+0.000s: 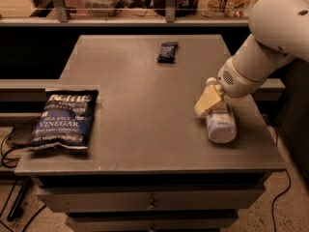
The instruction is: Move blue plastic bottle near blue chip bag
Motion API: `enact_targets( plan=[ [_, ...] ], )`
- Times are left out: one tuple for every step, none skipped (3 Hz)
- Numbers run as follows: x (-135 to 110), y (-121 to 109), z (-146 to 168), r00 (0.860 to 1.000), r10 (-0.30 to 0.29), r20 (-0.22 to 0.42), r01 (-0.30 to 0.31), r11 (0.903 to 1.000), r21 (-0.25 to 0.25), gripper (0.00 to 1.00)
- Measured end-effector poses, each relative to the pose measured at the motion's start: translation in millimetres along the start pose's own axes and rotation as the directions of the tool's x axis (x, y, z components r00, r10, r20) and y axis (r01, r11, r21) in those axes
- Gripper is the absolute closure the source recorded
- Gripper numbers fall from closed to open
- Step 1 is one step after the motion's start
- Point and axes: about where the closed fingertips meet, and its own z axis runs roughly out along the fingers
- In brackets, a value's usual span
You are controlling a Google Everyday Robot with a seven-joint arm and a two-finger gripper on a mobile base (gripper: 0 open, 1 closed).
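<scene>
The bottle (221, 125) is lying on its side near the right front of the table (140, 81), one round end facing the camera and its far end tucked under the gripper (211, 102). The bag (63, 120) is lying flat at the left front corner, well apart from the bottle, with most of the tabletop stretching between them. The arm (270, 37) is reaching in from the right and angling down, which is putting the gripper right at the bottle's upper end; this looks like the grasping step, since a bottle lying down is best taken across its narrow body. Whether the gripper is already clamping the bottle or only sitting against it, I cannot tell from this view. A small dark wrapper (167, 52) is lying toward the back of the table, out of the likely path to the bag. Judging by the layout, the bottle is going to need carrying leftward, and being round, it is liable to roll if nudged rather than held.
</scene>
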Motion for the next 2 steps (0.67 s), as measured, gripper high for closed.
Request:
enact_targets(
  plan=[
    [-10.3, 15.9, -19.7, 0.998, -0.051, 0.043, 0.051, 0.9987, 0.002, 0.87],
    [-26.1, 46.4, -41.8, 0.984, -0.141, 0.107, 0.143, 0.9895, -0.017, 1.00]
  ],
)
